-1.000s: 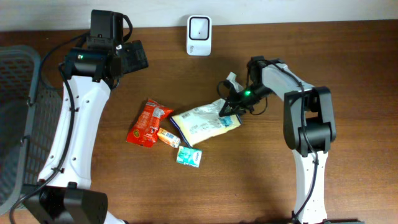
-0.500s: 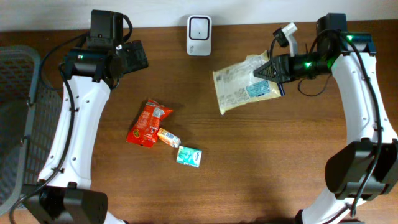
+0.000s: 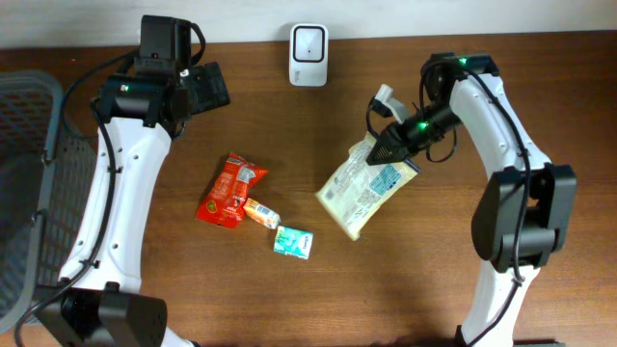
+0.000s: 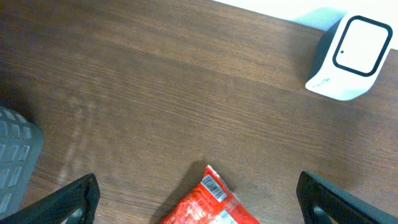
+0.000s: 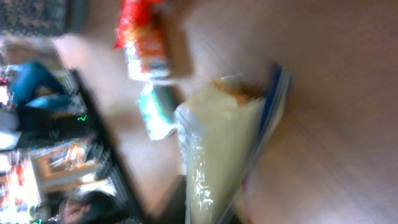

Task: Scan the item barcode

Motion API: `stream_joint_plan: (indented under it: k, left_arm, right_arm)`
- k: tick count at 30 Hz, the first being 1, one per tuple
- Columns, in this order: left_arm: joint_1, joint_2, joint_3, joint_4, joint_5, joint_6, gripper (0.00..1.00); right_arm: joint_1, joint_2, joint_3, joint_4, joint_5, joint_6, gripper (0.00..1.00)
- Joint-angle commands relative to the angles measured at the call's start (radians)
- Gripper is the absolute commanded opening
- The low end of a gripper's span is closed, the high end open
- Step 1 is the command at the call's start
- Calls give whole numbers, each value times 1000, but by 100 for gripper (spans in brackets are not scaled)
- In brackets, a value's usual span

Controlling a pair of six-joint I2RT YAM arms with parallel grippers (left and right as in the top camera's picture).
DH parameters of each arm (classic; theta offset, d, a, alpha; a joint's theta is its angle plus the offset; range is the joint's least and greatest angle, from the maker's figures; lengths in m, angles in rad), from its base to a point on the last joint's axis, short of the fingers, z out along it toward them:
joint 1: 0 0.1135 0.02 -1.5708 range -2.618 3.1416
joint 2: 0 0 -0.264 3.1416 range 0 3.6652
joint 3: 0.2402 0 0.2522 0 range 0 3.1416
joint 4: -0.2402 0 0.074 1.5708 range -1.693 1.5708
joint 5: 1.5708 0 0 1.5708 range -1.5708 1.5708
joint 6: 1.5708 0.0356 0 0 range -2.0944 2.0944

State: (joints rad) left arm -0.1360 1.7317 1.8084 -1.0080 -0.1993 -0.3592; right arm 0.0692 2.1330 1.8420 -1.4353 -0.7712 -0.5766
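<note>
My right gripper [image 3: 390, 149] is shut on the top edge of a pale yellow bag [image 3: 364, 185] with a blue-and-white label. The bag slants down and left from the gripper over the middle of the table. The blurred right wrist view has the bag [image 5: 217, 143] running out from between the fingers of my right gripper [image 5: 211, 211]. The white scanner [image 3: 308, 41] stands at the back edge, some way from the bag. Far left at the back, my left gripper [image 3: 207, 87] is open and holds nothing. In its wrist view the left gripper [image 4: 199, 198] straddles the tip of a red packet [image 4: 208, 208].
The red packet [image 3: 229, 191], a small orange item [image 3: 260, 212] and a teal packet [image 3: 293, 242] lie left of the bag. A grey mesh basket [image 3: 29, 193] fills the left edge. The scanner [image 4: 348, 56] also shows in the left wrist view.
The right arm lifted the bag off the table, carried it up right of the scanner, then swung it down-left to the middle. The left arm stayed still.
</note>
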Motion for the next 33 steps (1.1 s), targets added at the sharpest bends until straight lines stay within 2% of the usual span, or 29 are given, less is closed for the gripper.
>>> stream_joint_plan:
  k: [1, 2, 3, 4, 7, 9, 11, 12, 14, 17, 20, 23, 26, 28, 33]
  left_arm:
    - [3, 0, 5, 0, -7, 16, 99]
    - [3, 0, 5, 0, -7, 16, 99]
    - [3, 0, 5, 0, -7, 16, 99]
    - [3, 0, 5, 0, -7, 16, 99]
    - [3, 0, 5, 0, -7, 16, 99]
    - [3, 0, 5, 0, -7, 16, 99]
    - [3, 0, 5, 0, -7, 16, 99]
    - [3, 0, 5, 0, -7, 16, 99]
    - [3, 0, 5, 0, -7, 16, 99]
    - [3, 0, 5, 0, -7, 16, 99]
    - [3, 0, 5, 0, -7, 16, 99]
    - [3, 0, 5, 0, -7, 16, 99]
    - [3, 0, 5, 0, -7, 16, 99]
    - [3, 0, 5, 0, -7, 16, 99]
    - [3, 0, 5, 0, -7, 16, 99]
  right_arm:
    - [-56, 18, 31, 111, 77, 224, 81]
    - [-90, 18, 71, 116, 92, 283, 85]
    - [-122, 14, 126, 96, 92, 310, 97]
    - [-150, 10, 183, 69, 92, 328, 99]
    - [-183, -8, 371, -59, 92, 359, 99]
    - [-180, -31, 424, -128, 135, 438, 99]
    - [-165, -100, 413, -151, 407, 811, 99]
    - [-156, -139, 401, -138, 544, 933, 99]
    - [-141, -193, 373, -139, 655, 1017, 99]
    - [-107, -286, 153, -108, 639, 1023, 99]
    - [-57, -375, -246, 121, 430, 1000, 99]
    - [-8, -381, -470, 330, 216, 1001, 99]
    - [45, -377, -622, 515, 135, 1080, 99]
    - [84, -376, -713, 659, 140, 1189, 99]
    - [128, -375, -827, 788, 269, 1372, 99]
